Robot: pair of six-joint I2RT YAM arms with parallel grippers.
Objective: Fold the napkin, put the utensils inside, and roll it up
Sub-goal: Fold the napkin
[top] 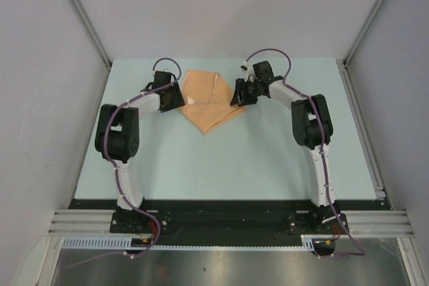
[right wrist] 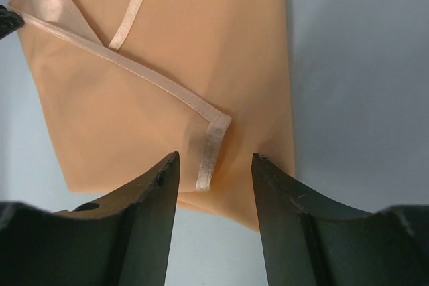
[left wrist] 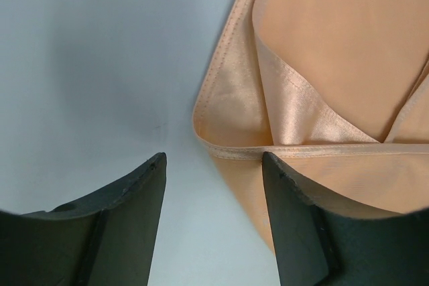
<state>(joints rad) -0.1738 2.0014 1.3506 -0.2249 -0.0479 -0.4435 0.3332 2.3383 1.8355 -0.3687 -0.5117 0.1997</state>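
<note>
While the napkin (top: 211,102) lies folded at the far middle of the table (top: 221,159), left gripper (left wrist: 214,160) and right gripper (right wrist: 216,160) flank it, fingers parted, holding nothing

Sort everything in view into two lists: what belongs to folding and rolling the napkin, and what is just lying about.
Belongs to the job:
napkin, partly folded
left gripper
right gripper
utensils (none visible)

Just there:
table
purple cables on the arms
</note>
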